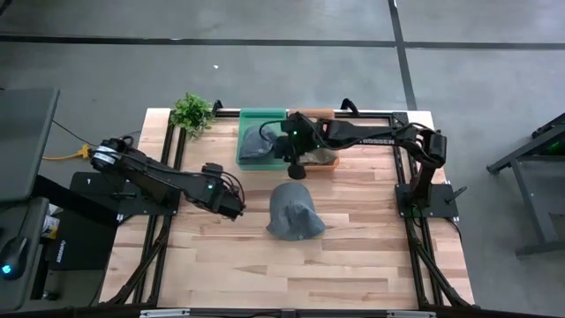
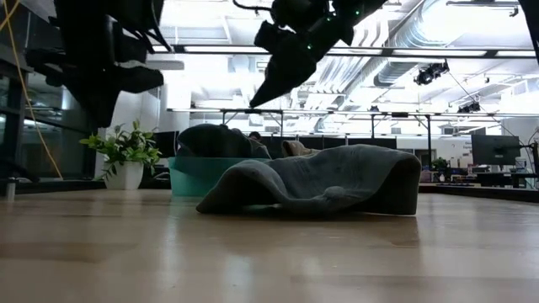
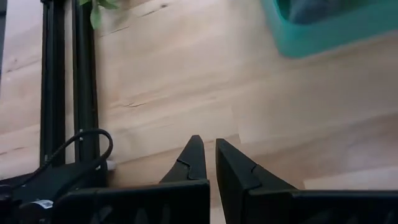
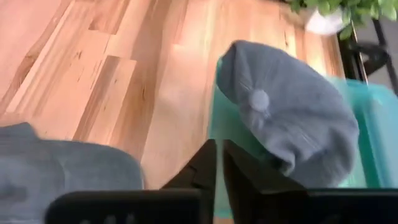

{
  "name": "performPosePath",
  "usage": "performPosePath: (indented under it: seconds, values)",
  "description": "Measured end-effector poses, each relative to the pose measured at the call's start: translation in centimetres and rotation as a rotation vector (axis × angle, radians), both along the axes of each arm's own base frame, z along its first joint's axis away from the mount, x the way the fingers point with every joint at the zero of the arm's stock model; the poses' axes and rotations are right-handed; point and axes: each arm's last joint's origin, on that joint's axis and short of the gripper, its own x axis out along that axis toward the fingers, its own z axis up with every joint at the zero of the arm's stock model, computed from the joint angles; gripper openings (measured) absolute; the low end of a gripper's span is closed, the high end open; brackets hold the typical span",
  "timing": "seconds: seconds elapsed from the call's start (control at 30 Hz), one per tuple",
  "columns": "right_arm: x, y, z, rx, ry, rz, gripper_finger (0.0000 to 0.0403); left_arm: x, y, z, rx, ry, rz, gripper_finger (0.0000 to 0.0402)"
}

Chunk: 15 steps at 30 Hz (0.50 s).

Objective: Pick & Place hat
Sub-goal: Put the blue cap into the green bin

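Observation:
A grey hat [image 1: 294, 212] lies flat on the wooden table near its middle; it also shows in the low view [image 2: 328, 181] and the right wrist view [image 4: 56, 168]. A second grey hat [image 1: 258, 144] lies in the teal bin [image 1: 264, 115] at the far side, draped over the bin's wall in the right wrist view [image 4: 286, 121]. My right gripper [image 1: 297, 171] is shut and empty, raised above the table between the bin and the loose hat [image 4: 219, 149]. My left gripper [image 1: 233, 207] is shut and empty, left of the loose hat [image 3: 209, 147].
A small potted plant [image 1: 192, 112] stands at the far left corner, beside the teal bin. A brown object [image 1: 323, 155] lies right of the bin under the right arm. Black frame rails [image 1: 164, 150] run along the table's left and right sides. Bare wood lies toward the near edge.

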Motion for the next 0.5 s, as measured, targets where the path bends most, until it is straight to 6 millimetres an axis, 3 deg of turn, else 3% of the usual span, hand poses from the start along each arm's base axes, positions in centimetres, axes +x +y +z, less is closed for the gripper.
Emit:
performPosePath:
  seconds: [0.23,0.5]
  values:
    - [0.7,0.3,0.7,0.005,-0.095,-0.013,0.0003,-2.3,0.8,0.3,-0.008,-0.14,0.091,0.0]
    - [0.2,2.6,-0.5,0.066,0.063,0.032,0.0001,-2.3,0.8,0.6,-0.013,-0.234,0.074,0.0]
